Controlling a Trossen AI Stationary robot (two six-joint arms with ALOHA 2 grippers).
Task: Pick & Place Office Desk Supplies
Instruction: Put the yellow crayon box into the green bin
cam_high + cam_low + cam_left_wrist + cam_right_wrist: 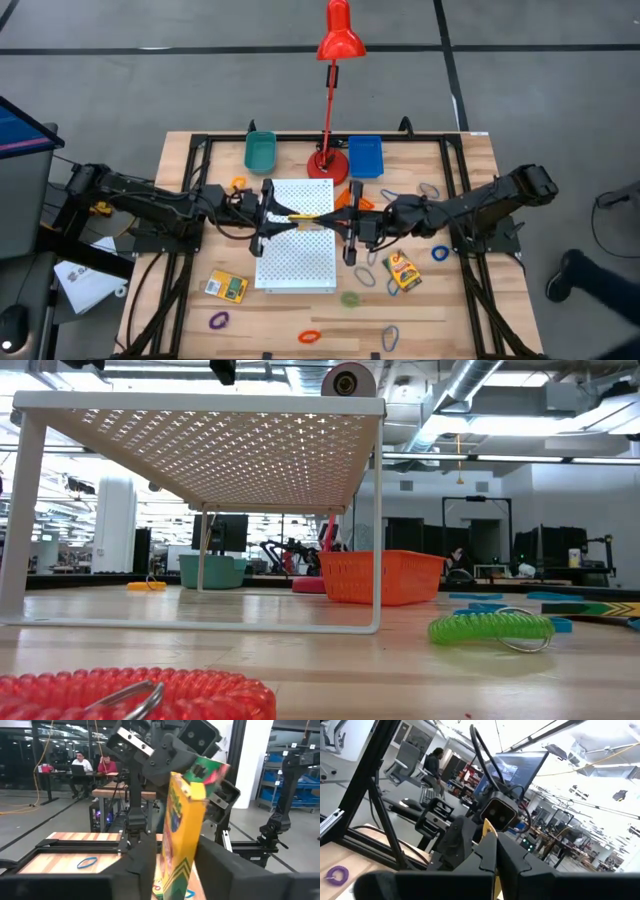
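A flat yellow-and-green printed box hangs above the white perforated board, between my two grippers. My left gripper comes from the table's left and is closing on one end; my right gripper comes from the right and is shut on the other end. Two more printed boxes lie flat on the table. Small loops lie scattered there: purple, orange, grey, green and blue. My left gripper is closing on the box's near end with its two fingers, level, from the table's left. The box stands on edge and is lifted clear of the board. My right gripper pinches the box's opposite end between its two fingers, level, from the table's right. In the left wrist view that green end sits inside the right arm's fingers.
A tall red desk lamp stands at the far edge between a teal bin and a blue bin. An orange bin sits behind the board. In the low view, green and red coiled loops lie near the table's near edge.
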